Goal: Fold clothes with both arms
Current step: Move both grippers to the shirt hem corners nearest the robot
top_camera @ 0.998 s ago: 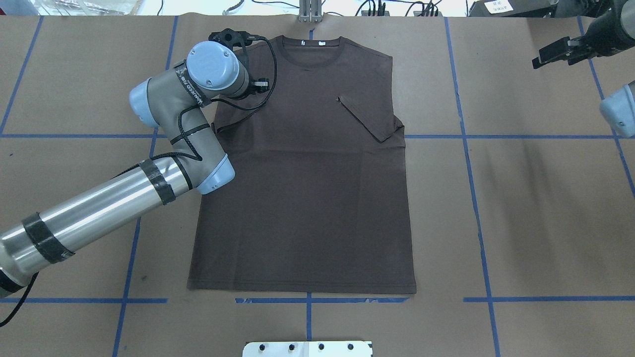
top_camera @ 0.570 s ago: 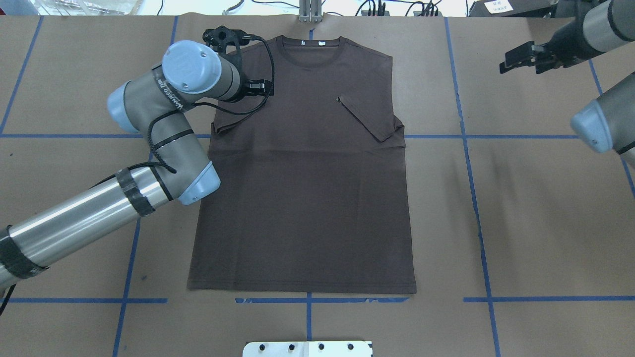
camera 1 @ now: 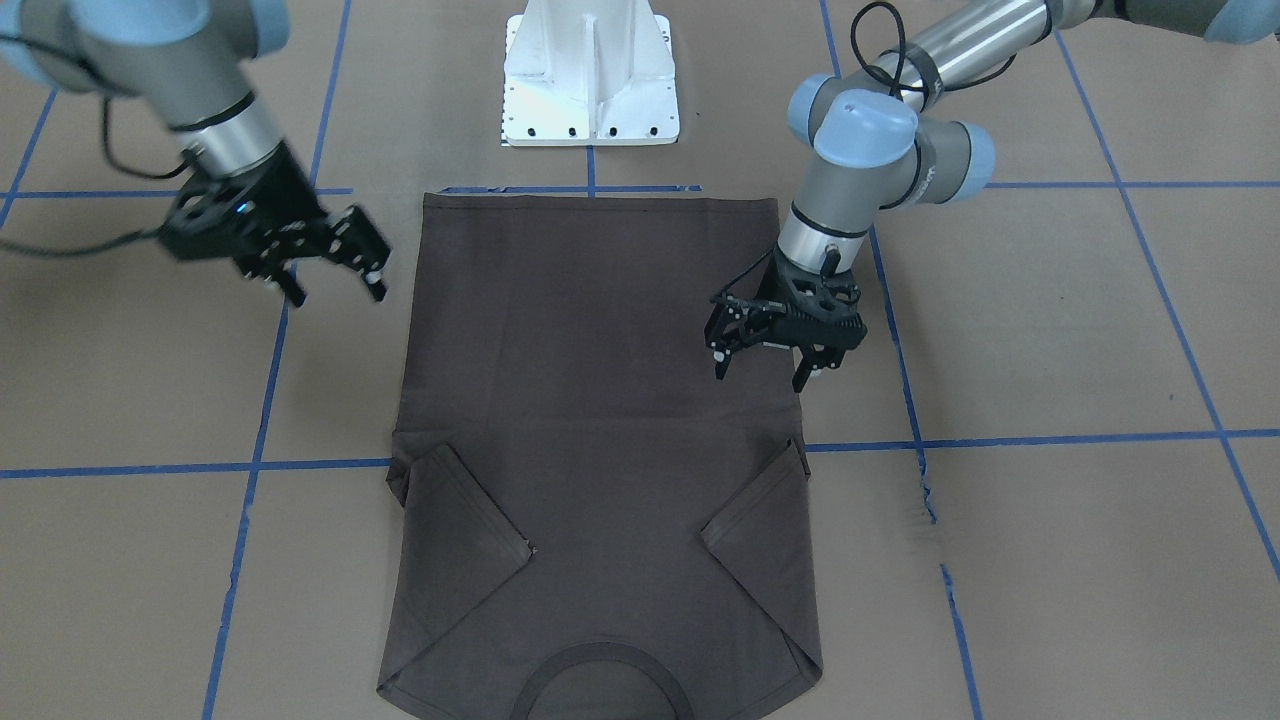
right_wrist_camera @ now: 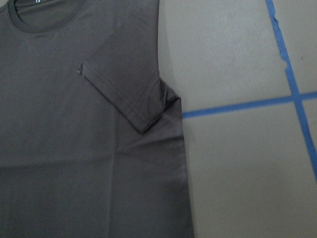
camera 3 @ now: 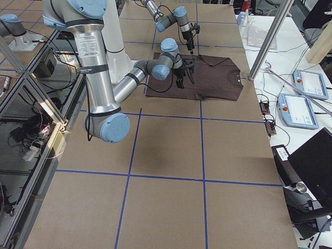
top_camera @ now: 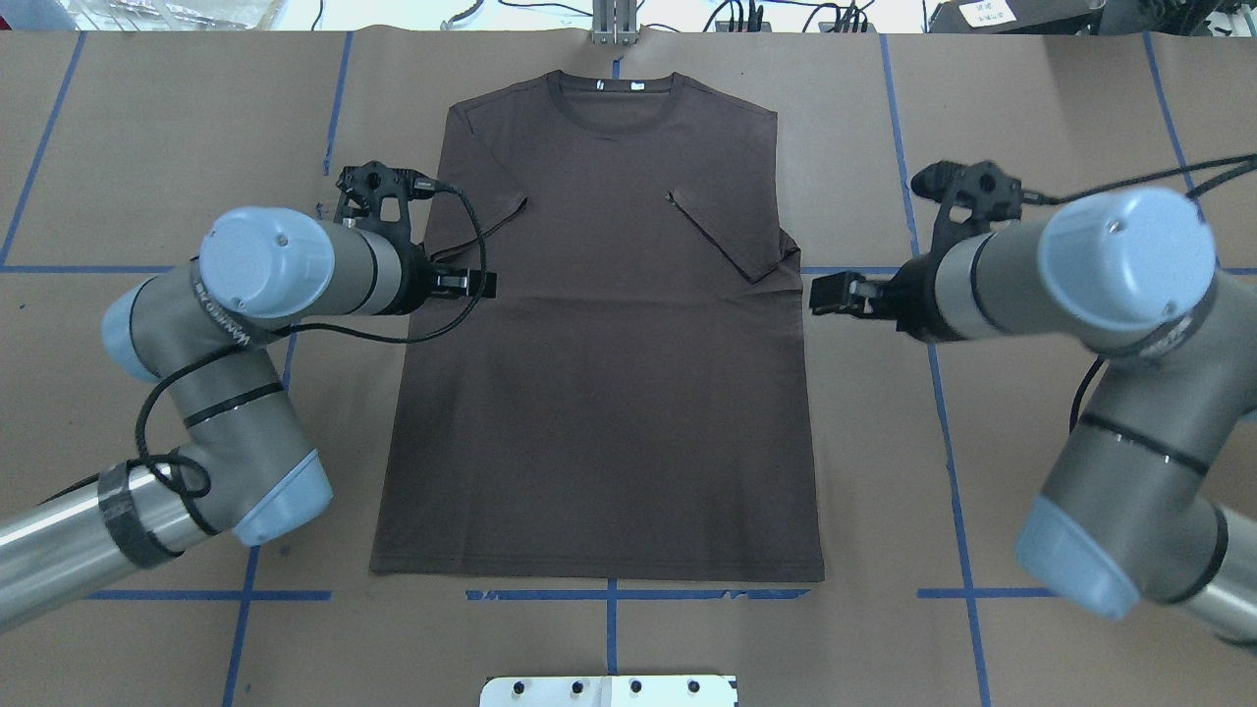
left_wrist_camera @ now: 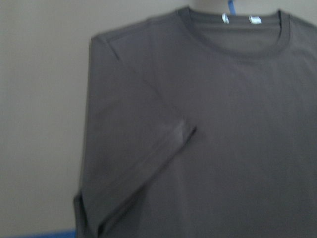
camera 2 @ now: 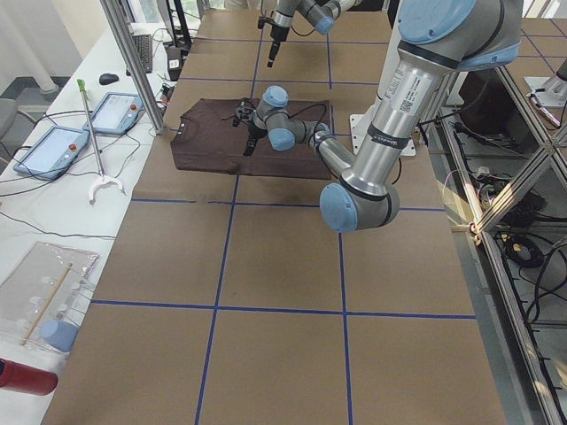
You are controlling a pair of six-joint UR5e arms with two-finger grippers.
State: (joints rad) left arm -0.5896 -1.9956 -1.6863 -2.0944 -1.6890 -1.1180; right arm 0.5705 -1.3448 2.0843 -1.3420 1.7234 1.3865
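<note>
Exterior front-facing: left tool (camera 1: 762, 370) over T-shirt (camera 1: 590, 400) edge, right tool (camera 1: 335, 290) beside it, both spread, empty.

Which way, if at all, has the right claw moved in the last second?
Yes. In the overhead view the right claw has come from the far right corner, across the blue tape line, to the right edge of the T-shirt.

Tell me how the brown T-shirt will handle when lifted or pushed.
Probably floppy: the T-shirt lies flat on the table with both sleeves folded inward, so lifted by an edge it would likely drape. It looks thin and light; a push would probably wrinkle it rather than slide it whole.
</note>
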